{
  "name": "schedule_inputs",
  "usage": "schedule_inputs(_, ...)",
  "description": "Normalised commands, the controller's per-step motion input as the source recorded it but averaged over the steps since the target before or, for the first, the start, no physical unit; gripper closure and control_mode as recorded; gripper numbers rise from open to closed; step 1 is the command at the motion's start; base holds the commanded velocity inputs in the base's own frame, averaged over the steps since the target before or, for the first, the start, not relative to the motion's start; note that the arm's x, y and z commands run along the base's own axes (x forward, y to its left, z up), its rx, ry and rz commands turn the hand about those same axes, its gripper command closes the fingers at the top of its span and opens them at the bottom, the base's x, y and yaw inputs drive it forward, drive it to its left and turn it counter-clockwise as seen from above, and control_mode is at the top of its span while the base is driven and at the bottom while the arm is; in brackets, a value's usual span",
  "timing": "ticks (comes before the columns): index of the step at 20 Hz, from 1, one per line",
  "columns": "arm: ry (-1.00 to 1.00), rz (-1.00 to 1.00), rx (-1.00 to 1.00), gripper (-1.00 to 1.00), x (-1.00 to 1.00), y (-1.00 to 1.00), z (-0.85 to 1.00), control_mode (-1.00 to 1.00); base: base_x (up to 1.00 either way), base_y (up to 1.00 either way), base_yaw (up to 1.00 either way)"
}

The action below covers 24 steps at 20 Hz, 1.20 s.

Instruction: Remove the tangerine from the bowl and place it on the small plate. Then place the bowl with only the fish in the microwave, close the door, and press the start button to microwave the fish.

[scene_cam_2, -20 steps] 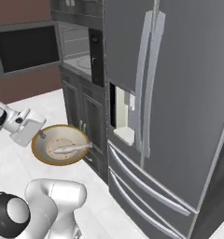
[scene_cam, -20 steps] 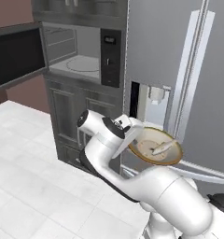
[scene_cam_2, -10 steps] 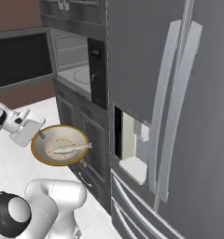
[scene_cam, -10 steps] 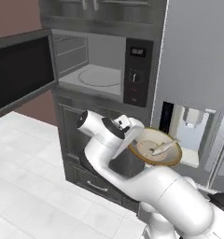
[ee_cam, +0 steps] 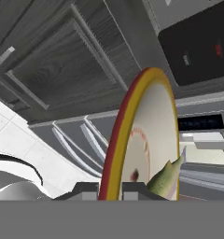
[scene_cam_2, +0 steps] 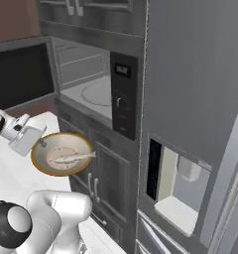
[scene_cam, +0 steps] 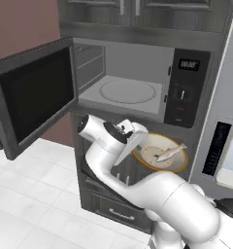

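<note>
bowl held in the air below the open microwave

your gripper (scene_cam_2: 40, 142) is pinched on the rim of the one bowl (scene_cam: 159, 153), which hangs in front of the lower cabinet doors (scene_cam_2: 100, 181), under the microwave (scene_cam: 133, 85) and near its control panel (scene_cam: 184, 92). one fish (scene_cam: 170, 152) lies inside the bowl, long axis across it, one end over the right rim. the door (scene_cam: 33, 95) swings wide to the left, leaving the cavity open above; one white turntable (scene_cam: 127, 91) sits inside.

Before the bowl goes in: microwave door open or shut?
Open. The door is swung out left, with the turntable exposed inside.
</note>
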Motion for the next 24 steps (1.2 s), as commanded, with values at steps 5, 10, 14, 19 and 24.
schedule_inputs(5,0.00,0.00,0.00,1.00,0.00,0.00,0.00,1.00,0.38,0.35,-0.32)
schedule_inputs(10,0.00,0.00,0.00,1.00,0.00,0.00,0.00,1.00,0.21,0.12,-0.37)
schedule_inputs(14,0.00,0.00,0.00,1.00,0.00,0.00,0.00,1.00,0.07,0.16,-0.42)
schedule_inputs(19,0.00,0.00,0.00,1.00,0.00,0.00,0.00,1.00,0.06,0.29,-0.41)
schedule_inputs(24,0.00,0.00,0.00,1.00,0.00,0.00,0.00,1.00,0.25,0.50,-0.33)
